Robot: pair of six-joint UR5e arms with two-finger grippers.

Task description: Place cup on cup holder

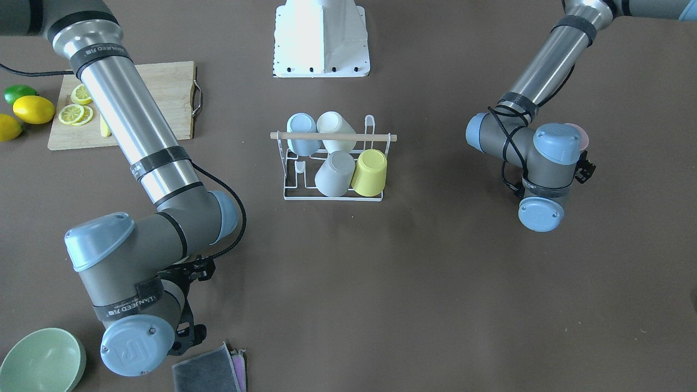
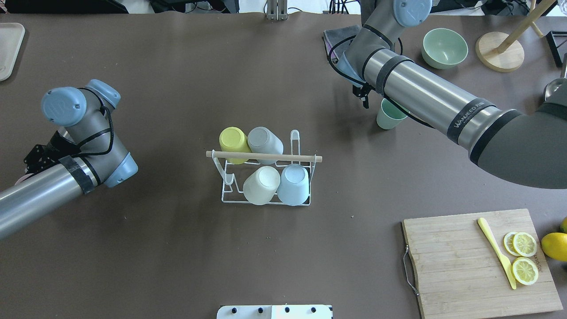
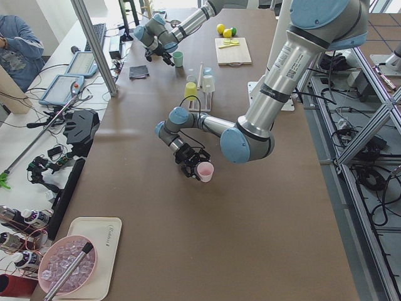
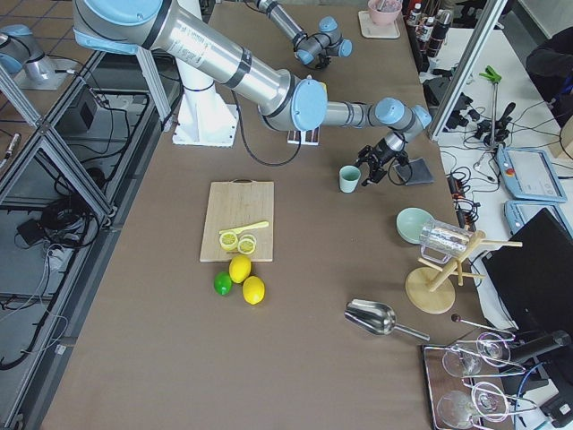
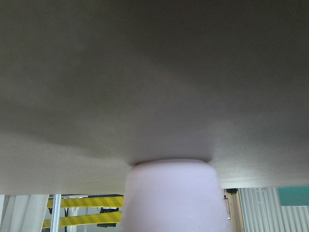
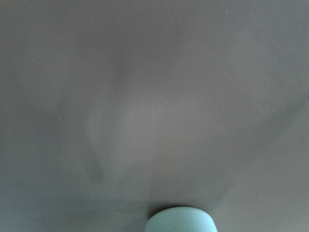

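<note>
The cup holder (image 2: 305, 158) stands mid-worktop, and I count four cups tipped over its pegs: yellow cup (image 2: 233, 138) and grey cup (image 2: 264, 139) on the side away from the robot, cream cup (image 2: 261, 184) and light blue cup (image 2: 294, 184) on the near side. One peg on the near side, at the robot's-left end of the holder, is bare.

Well out from the holder's left end, my left gripper (image 3: 197, 166) has a pink cup (image 3: 205, 171) right at its tip. The wrist camera shows that cup dead centre and close, but no fingers, and the gripper is wide open, not pinching it.

Beyond the holder and toward its right end, the right gripper (image 4: 367, 170) sits just beside a green cup (image 2: 390, 116) standing upright on the worktop (image 2: 177, 248). It is wide open too.
</note>
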